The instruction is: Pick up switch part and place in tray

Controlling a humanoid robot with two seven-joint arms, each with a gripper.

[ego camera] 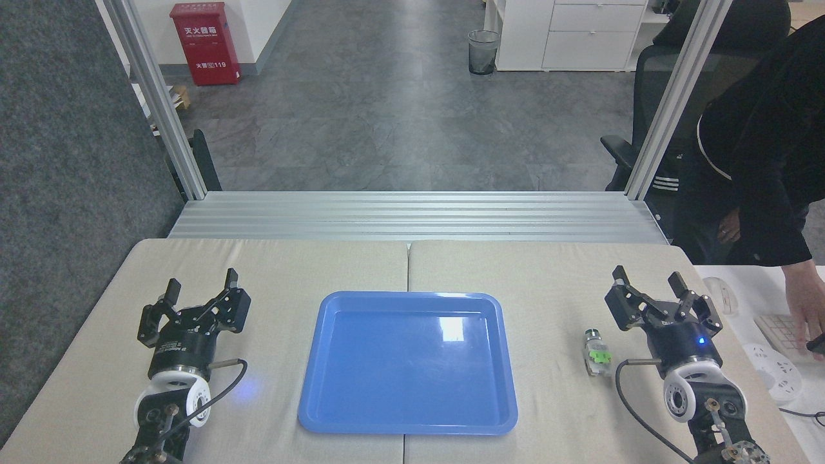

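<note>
The blue tray [335, 393] lies flat in the middle of the beige table, with nothing in it. The switch part [597, 352] rests on the cloth to the tray's right, its dark silver-ringed cap pointing away from me and its green clip in the middle. My right gripper [650, 279] hovers open just right of the switch part, apart from it. On the far side of the tray my left gripper [201, 283] stands open too, with nothing between its fingers.
A person in dark clothes stands at the right, one hand [805, 309] on a keyboard [776, 332] on a white side table. A power strip [776, 374] lies there too. Aluminium frame posts [670, 103] and rails [412, 216] border the table's far edge.
</note>
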